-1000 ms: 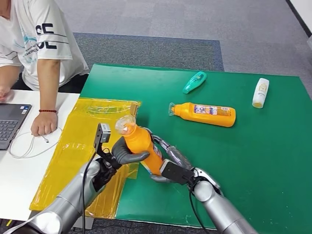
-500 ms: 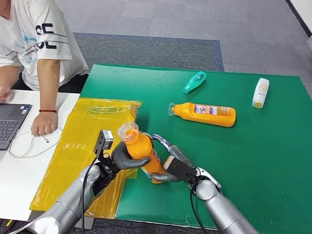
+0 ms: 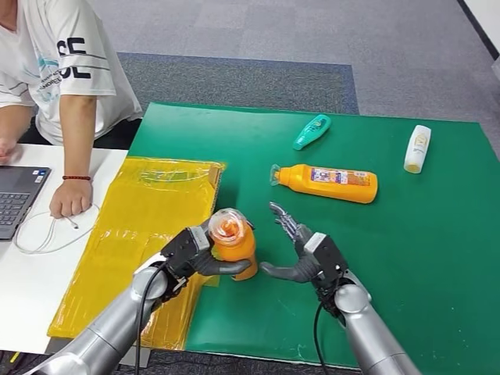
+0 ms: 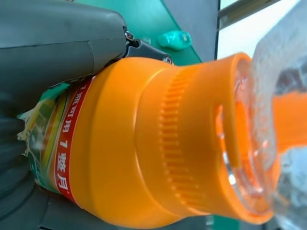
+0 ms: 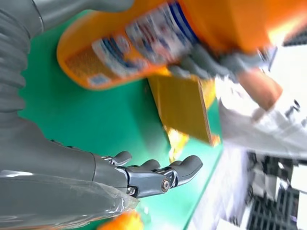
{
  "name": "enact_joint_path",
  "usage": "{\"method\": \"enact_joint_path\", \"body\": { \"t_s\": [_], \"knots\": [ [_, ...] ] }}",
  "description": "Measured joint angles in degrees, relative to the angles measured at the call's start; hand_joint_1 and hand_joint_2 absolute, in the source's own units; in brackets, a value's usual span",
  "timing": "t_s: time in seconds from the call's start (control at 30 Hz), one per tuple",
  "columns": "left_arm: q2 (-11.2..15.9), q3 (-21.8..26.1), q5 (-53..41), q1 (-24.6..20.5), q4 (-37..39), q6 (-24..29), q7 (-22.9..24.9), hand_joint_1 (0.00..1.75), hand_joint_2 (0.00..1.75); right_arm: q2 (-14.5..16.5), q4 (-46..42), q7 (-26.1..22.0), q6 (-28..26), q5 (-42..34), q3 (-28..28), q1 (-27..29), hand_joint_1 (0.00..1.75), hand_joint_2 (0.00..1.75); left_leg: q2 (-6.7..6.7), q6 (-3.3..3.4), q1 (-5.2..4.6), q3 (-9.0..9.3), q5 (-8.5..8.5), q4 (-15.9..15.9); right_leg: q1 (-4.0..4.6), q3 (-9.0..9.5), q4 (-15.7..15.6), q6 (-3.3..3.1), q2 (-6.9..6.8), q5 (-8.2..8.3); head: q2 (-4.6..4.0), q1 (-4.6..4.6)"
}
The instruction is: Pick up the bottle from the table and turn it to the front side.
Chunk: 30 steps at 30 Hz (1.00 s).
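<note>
An orange bottle [image 3: 236, 244] with a clear cap stands almost upright near the front of the green table [image 3: 412, 234], its cap toward the head camera. My left hand [image 3: 191, 254] grips it around the body, and the left wrist view has the bottle [image 4: 145, 143] up close with red label text. My right hand [image 3: 304, 254] hovers just right of the bottle, fingers spread and empty. In the right wrist view the bottle's labelled body [image 5: 152, 38] lies beyond my right hand's fingers [image 5: 159, 175].
A second orange bottle [image 3: 327, 183] lies on its side mid-table. A teal bottle [image 3: 311, 131] and a white bottle [image 3: 417, 148] lie farther back. A yellow plastic bag [image 3: 135, 234] covers the table's left edge. A person [image 3: 65, 70] sits at the left by a laptop [image 3: 15, 195].
My right hand has let go of the bottle and pulled back to the right with its fingers spread. My left hand has turned the bottle more upright, cap toward the camera.
</note>
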Motion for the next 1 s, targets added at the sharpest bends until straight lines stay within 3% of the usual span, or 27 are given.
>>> {"method": "enact_joint_path", "body": {
  "t_s": [0.2, 0.53, 0.77, 1.0],
  "knots": [
    [0.6, -2.1, -5.1, 0.2, -2.9, 5.3, 2.0, 1.75, 1.75, -0.6, -2.2, 0.2, 0.5, -0.4, -4.5, 1.0, 0.00, 1.75, 0.00, -0.01, 0.00, 0.00, 0.02, 0.0, 0.00, 0.00, 0.0, 0.00, 0.00, 0.02, 0.00, 0.01],
    [2.7, -3.7, -8.4, -2.7, -4.1, 6.6, 5.6, 1.75, 1.75, -0.7, -2.5, 0.2, 0.3, -0.1, -6.7, 1.5, 0.00, 1.75, 0.01, -0.03, 0.01, -0.01, 0.05, 0.0, 0.00, -0.05, 0.0, -0.02, 0.01, 0.03, 0.00, 0.01],
    [4.0, -2.1, -5.8, -7.6, -5.9, 6.7, 6.9, 1.75, 1.75, -0.7, -2.1, 0.2, -0.1, -0.1, -6.9, 1.6, 0.00, 1.75, 0.00, -0.03, 0.01, -0.03, 0.08, 0.0, 0.00, -0.05, 0.0, -0.02, 0.01, 0.04, 0.00, 0.01],
    [4.3, 0.1, -3.5, -9.4, -8.8, 8.1, 7.2, 1.75, 1.75, -0.7, -1.8, 0.2, -0.6, 0.3, -6.9, 1.8, 0.00, 1.75, 0.00, -0.03, 0.01, -0.08, 0.08, 0.0, 0.00, -0.10, 0.0, -0.02, 0.01, 0.04, 0.01, 0.00]
  ]
}}
